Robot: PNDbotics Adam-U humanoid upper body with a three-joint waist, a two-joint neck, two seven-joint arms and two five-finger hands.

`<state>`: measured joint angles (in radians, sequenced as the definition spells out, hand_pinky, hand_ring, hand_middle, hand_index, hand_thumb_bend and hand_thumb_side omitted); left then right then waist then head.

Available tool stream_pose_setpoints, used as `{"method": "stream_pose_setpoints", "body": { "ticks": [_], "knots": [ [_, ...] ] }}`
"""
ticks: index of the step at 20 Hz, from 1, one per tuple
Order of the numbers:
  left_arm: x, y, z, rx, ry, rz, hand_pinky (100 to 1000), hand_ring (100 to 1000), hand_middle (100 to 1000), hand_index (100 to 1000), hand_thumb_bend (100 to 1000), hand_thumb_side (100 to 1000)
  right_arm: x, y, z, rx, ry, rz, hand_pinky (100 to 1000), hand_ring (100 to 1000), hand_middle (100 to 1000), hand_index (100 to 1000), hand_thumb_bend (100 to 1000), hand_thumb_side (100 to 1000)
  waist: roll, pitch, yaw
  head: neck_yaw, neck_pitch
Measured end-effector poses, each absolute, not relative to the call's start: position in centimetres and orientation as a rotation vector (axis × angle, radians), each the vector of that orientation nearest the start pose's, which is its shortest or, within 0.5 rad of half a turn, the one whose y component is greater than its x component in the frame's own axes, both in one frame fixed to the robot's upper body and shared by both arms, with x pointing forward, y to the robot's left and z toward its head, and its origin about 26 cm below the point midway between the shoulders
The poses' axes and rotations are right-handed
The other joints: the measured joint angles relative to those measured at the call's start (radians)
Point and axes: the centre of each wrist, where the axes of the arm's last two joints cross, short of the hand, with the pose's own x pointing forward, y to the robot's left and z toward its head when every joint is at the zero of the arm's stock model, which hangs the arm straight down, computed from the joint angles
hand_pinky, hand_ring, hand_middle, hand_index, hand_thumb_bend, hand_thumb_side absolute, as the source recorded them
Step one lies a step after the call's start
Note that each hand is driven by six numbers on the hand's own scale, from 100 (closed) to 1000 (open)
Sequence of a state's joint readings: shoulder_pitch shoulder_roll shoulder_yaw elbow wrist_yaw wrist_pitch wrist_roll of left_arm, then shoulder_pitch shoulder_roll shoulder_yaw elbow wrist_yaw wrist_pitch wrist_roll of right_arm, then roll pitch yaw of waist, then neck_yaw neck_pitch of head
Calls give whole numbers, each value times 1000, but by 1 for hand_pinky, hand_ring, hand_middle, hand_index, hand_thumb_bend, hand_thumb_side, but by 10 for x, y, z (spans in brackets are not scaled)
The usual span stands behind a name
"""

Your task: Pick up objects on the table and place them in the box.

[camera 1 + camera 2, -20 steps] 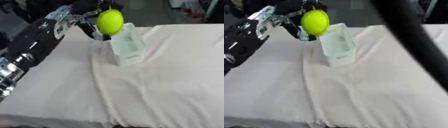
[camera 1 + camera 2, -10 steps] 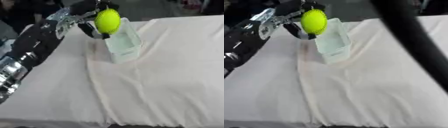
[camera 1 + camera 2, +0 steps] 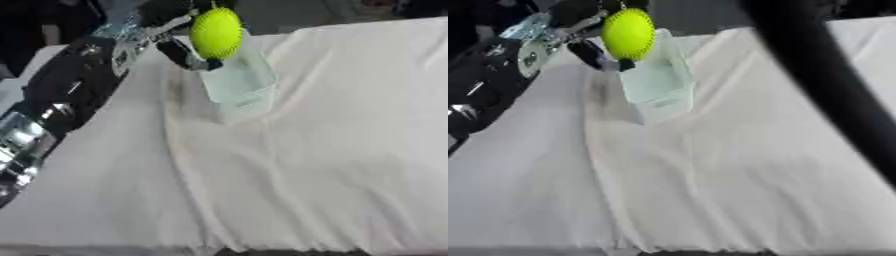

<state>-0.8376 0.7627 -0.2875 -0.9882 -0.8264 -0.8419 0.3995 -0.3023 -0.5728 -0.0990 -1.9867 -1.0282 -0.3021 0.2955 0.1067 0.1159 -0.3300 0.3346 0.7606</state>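
A yellow-green ball (image 3: 216, 33) hangs just above the far end of a pale plastic box (image 3: 238, 82) that stands on the white cloth. My left hand (image 3: 179, 46) reaches in from the upper left and has its dark fingers curled round the ball. The box looks to hold nothing. My right hand does not show; only a dark blurred arm (image 3: 824, 85) crosses the right eye view diagonally.
A white cloth (image 3: 315, 160) with folds covers the table, its front edge near the bottom of the view. My left forearm (image 3: 61, 95) lies along the left side. Dark floor and blurred shapes lie beyond the far edge.
The whole picture has shifted and tilted, so the camera moved. My left hand still holds the ball over the box, at about the same place relative to it.
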Motion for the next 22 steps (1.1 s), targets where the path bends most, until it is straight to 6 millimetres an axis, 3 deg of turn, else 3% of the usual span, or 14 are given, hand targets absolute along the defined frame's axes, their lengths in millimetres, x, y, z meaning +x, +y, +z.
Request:
{"method": "stream_pose_setpoints", "body": {
  "ticks": [1,2,3,4,5,6,8,10,13,14,15,16,21,22],
  "knots": [
    [442,383,210,-1115,2585,1779,100,100,189,461,100,619,295,-317,239,858,-2474,237,198,476,539,812,100,1000,2,3,-3,0,-1],
    [443,383,210,-1113,2579,1791,100,172,373,589,100,642,296,-316,241,860,-2476,238,199,476,539,811,100,1000,3,5,-7,0,-1],
    [443,383,208,-1107,2570,1813,100,100,299,529,100,627,296,-316,242,863,-2478,239,199,476,539,811,100,1000,5,6,-9,0,-1],
    [443,384,206,-1099,2562,1838,273,409,556,710,100,744,296,-315,243,864,-2479,238,200,476,538,810,100,1000,7,8,-11,0,-1],
    [444,385,204,-1087,2548,1873,200,346,510,683,100,711,297,-315,244,867,-2480,239,200,476,539,811,100,1000,9,9,-12,0,-1],
    [444,387,202,-1077,2534,1909,658,687,769,825,102,902,297,-315,245,870,-2481,238,201,477,538,810,100,1000,11,10,-13,0,-1],
    [444,393,197,-1073,2493,2016,853,825,867,902,170,994,297,-314,246,878,-2482,234,202,476,538,810,100,1000,14,10,-13,0,0],
    [444,398,194,-1074,2444,2132,954,895,914,941,235,1000,297,-314,247,879,-2479,229,202,476,538,810,100,1000,15,10,-13,0,1],
    [445,402,196,-1076,2382,2250,991,939,947,970,287,1000,297,-315,247,881,-2478,221,201,476,538,810,100,1000,15,10,-12,0,1],
    [445,402,197,-1075,2365,2277,1000,954,960,985,352,1000,297,-315,247,880,-2479,220,200,476,538,810,100,1000,15,10,-11,0,1],
    [445,402,198,-1073,2354,2298,1000,949,955,980,325,1000,297,-315,247,880,-2479,220,201,476,538,810,100,1000,15,10,-10,0,1],
    [445,403,199,-1070,2350,2314,1000,978,979,1000,400,1000,297,-315,247,880,-2479,220,200,476,538,810,100,1000,15,10,-9,0,1],
    [445,404,204,-1054,2364,2341,1000,985,988,1000,418,1000,297,-316,247,879,-2479,220,200,476,538,810,100,1000,14,10,-6,0,0],
    [444,404,206,-1051,2377,2327,1000,974,978,1000,373,1000,297,-316,247,879,-2479,219,200,476,538,810,100,1000,14,10,-5,0,0]
  ]
}}
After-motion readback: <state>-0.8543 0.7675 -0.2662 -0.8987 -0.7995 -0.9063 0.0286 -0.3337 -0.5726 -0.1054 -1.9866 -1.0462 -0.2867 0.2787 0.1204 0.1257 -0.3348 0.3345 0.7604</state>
